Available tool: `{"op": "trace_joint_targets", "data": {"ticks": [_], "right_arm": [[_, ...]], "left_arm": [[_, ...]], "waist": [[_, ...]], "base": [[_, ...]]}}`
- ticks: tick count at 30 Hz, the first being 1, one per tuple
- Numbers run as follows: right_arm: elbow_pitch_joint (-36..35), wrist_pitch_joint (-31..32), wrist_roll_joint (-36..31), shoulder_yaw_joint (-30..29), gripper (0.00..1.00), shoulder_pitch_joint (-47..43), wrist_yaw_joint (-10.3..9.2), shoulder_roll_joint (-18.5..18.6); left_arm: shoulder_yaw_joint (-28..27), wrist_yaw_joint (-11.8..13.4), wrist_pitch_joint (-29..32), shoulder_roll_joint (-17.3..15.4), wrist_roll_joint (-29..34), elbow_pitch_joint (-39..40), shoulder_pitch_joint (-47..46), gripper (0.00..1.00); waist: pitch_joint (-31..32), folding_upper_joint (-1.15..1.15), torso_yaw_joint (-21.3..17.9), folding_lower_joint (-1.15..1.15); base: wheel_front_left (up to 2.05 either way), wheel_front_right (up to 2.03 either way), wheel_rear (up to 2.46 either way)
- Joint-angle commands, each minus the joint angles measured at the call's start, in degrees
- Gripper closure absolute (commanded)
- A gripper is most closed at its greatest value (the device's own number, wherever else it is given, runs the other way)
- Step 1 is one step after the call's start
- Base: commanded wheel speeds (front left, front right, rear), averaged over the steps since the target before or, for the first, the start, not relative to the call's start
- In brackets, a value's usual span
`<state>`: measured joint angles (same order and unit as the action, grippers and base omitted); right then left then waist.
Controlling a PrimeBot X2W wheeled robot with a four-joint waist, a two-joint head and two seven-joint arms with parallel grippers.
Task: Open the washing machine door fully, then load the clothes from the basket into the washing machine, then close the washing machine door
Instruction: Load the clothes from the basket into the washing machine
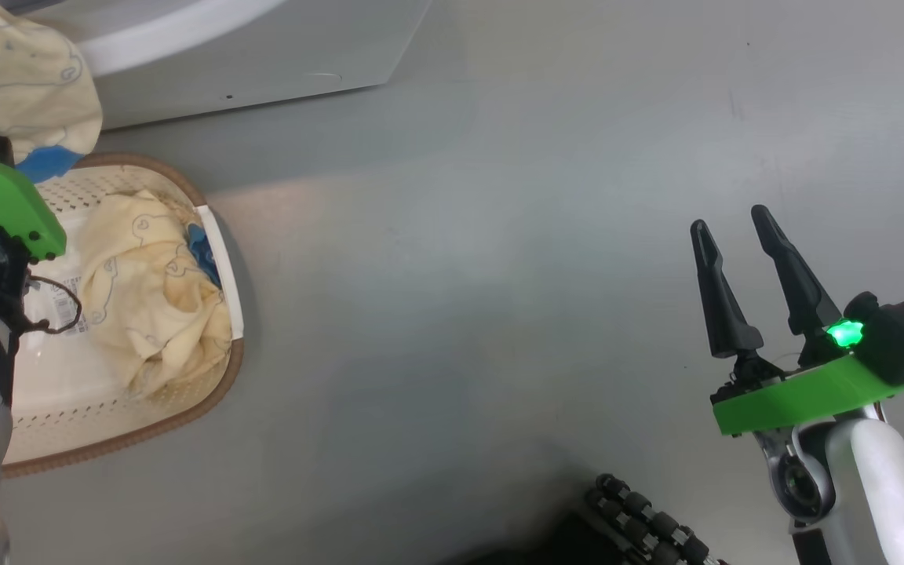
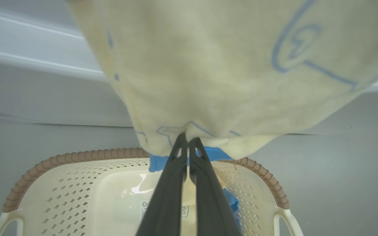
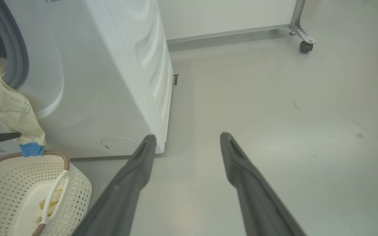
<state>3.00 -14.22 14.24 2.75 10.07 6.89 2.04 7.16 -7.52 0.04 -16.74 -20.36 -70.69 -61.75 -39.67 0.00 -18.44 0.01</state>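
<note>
- We note the left gripper (image 2: 188,141) with its fingers pressed together, pinching the lower hem of 1 hanging garment (image 2: 215,65).
- The right gripper (image 1: 728,221) is spread and holds nothing, over bare floor (image 1: 499,298).
- The basket (image 2: 77,156) sits just below the pinch, and a 2nd garment (image 1: 154,290) lies inside it.
- The hanging garment drapes over the gasket (image 3: 20,62) of the washing machine (image 3: 110,82). We judge loading about half done, with door closing left.
- For room, the floor is open on our right. The machine's corner and the basket rim crowd the left.
</note>
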Motion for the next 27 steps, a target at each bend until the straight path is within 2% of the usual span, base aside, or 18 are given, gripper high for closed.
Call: {"op": "trace_joint_targets", "data": {"ticks": [1,9,13,21,26,27], "right_arm": [[-1.34,-0.76,0.74,0.35,0.0,0.09,0.59,0.84],[-2.11,-0.77,0.72,-1.69,0.0,0.27,0.59,0.84],[-2.68,-0.77,0.61,-2.94,0.0,0.3,0.59,0.84],[-2.36,-0.77,0.52,-3.72,0.0,0.44,0.59,0.84],[-1.94,-0.77,1.24,-3.42,0.0,0.76,0.59,0.84],[-1.85,-0.77,1.71,-3.12,0.0,1.0,0.59,0.84]], "left_arm": [[0.24,0.04,0.32,-1.92,-0.96,1.65,0.84,1.0],[6.93,0.04,-0.51,-0.35,-4.63,7.9,2.4,1.0],[10.83,0.04,-0.33,-1.02,-6.83,12.39,3.41,1.0],[16.15,0.04,5.68,-5.74,-10.86,24.37,3.8,1.0],[16.99,0.04,13.3,-10.54,-14.5,36.55,3.23,1.0],[16.61,0.04,16.91,-12.87,-15.4,41.63,2.75,1.0]], "waist": [[0.03,0.0,0.55,-0.01],[-0.3,0.0,3.8,-0.01],[-0.25,0.0,6.12,-0.01],[0.96,0.0,9.51,-0.01],[1.47,0.0,10.22,-0.01],[1.42,0.0,10.18,-0.01]], "base": [[0.0,0.0,0.0],[0.0,0.0,0.0],[0.0,0.0,0.0],[0.0,0.0,0.0],[0.0,0.0,0.0],[0.0,0.0,0.0]]}}
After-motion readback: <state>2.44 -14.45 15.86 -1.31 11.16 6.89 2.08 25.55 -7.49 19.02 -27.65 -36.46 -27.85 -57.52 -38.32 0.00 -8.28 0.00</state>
